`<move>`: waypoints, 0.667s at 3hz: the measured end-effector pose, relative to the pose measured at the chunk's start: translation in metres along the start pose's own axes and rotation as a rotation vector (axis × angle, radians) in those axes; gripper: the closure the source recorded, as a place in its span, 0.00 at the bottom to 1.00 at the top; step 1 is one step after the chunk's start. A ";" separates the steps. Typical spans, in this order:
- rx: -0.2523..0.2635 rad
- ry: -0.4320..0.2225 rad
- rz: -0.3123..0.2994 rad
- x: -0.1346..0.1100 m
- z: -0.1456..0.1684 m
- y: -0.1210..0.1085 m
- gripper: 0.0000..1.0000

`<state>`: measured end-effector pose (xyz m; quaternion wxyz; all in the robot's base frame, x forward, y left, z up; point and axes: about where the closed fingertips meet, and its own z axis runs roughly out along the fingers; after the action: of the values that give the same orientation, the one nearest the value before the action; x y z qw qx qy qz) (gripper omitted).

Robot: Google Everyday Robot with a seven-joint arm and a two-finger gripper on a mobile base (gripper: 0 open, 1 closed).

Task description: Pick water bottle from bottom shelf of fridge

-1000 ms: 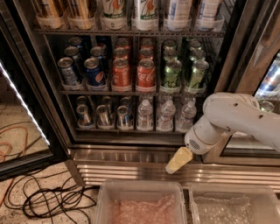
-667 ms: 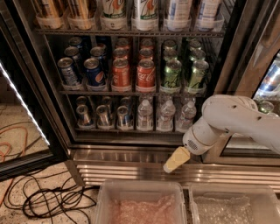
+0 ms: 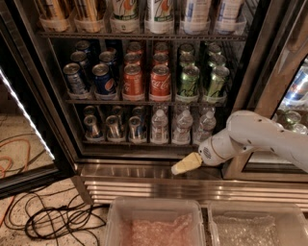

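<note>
The fridge point(image 3: 57, 120) stands open. Its bottom shelf point(image 3: 139, 142) holds three small clear water bottles with white caps: one in the middle point(image 3: 159, 126), one to its right point(image 3: 182, 126), and one at the right end point(image 3: 205, 125). Three silver-topped cans point(image 3: 114, 127) stand to the left of them on the same rack. My gripper point(image 3: 185, 165), cream-tipped on a white arm point(image 3: 255, 139), comes in from the right. It hangs over the steel sill, just below and in front of the two right-hand bottles, and touches none of them.
Racks of soda cans point(image 3: 144, 79) and larger bottles point(image 3: 159, 14) fill the upper shelves. The glass door with its LED strip point(image 3: 24, 113) stands open at left. The louvered base point(image 3: 144, 190) is below. Two clear bins point(image 3: 154, 223) point(image 3: 257, 226) sit in front. Cables point(image 3: 53, 216) lie on the floor.
My gripper has moved a little left and down, closer to the bottom shelf. The bottles and cans have not moved.
</note>
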<state>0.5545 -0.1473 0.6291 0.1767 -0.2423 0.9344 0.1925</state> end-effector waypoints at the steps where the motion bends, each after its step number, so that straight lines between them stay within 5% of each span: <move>1: -0.074 -0.018 -0.011 -0.010 0.016 0.011 0.00; 2: -0.078 -0.018 -0.018 -0.010 0.017 0.012 0.00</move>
<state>0.5607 -0.1261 0.6217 0.1773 -0.2558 0.9223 0.2291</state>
